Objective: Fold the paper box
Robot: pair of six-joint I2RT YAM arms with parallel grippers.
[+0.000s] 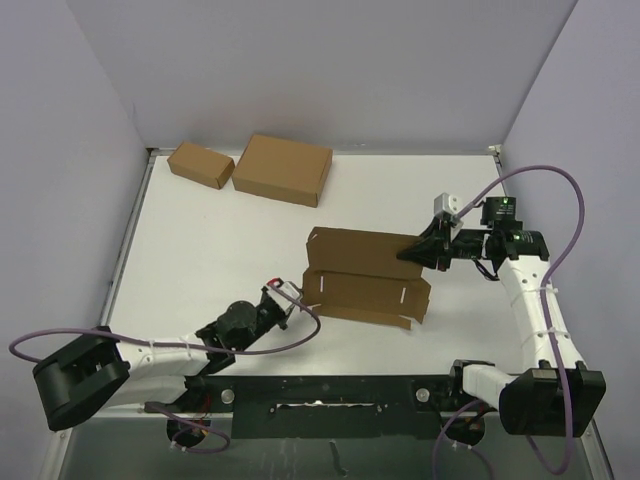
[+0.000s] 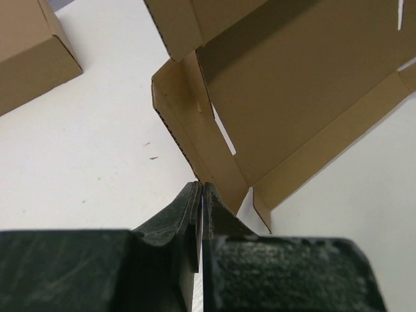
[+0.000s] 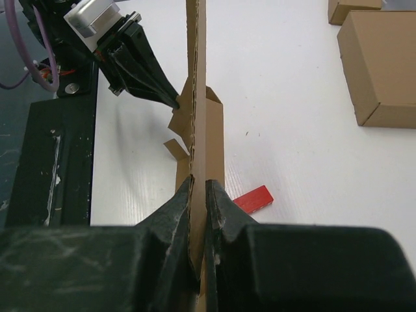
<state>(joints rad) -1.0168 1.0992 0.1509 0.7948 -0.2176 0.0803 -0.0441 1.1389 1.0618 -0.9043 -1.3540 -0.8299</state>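
Both grippers had the paper box pinched when I checked. Right gripper was clamped tight on the edge of an upright panel, with cardboard running straight up from between the fingers. Left gripper was all but closed, its tips nipping the corner of a side flap at the box's left end. It sat half-open in the middle of the table between the arms, well apart from the larger box and small box at the far edge. Red block lay on the table near the panel.
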